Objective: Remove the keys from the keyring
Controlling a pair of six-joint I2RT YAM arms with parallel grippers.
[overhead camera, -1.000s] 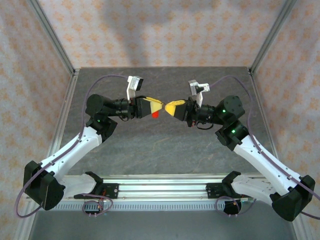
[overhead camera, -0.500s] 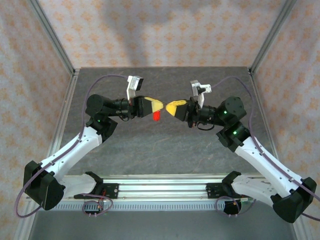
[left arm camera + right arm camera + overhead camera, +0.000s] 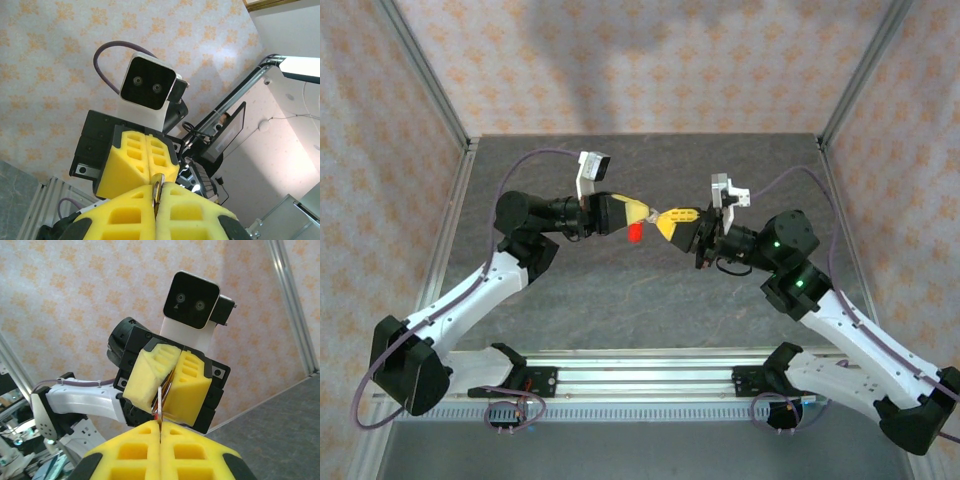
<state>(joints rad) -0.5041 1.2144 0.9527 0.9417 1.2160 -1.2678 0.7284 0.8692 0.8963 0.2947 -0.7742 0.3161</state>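
Observation:
Above the middle of the table my two grippers meet tip to tip. My left gripper (image 3: 644,213) is shut on the keyring, whose thin metal ring (image 3: 158,189) is pinched between its yellow pads. The keyring's red piece (image 3: 634,232) hangs just below those pads. My right gripper (image 3: 668,217) is shut on the keys; a thin silvery key (image 3: 159,402) stands edge-on out of its closed pads (image 3: 172,450). The key reaches into the ring held by the left gripper (image 3: 168,385) opposite. A sliver of red (image 3: 157,416) shows at the key's foot.
The dark grey table (image 3: 620,300) lies under both arms, framed by metal posts and patterned walls. A metal rail (image 3: 640,360) runs along the near edge between the arm bases. The right arm's wrist camera (image 3: 148,88) faces the left wrist view.
My left gripper has closed on the keyring. The right arm has turned and shifted its gripper a little to the right, still shut. The red piece stays hanging under the left pads.

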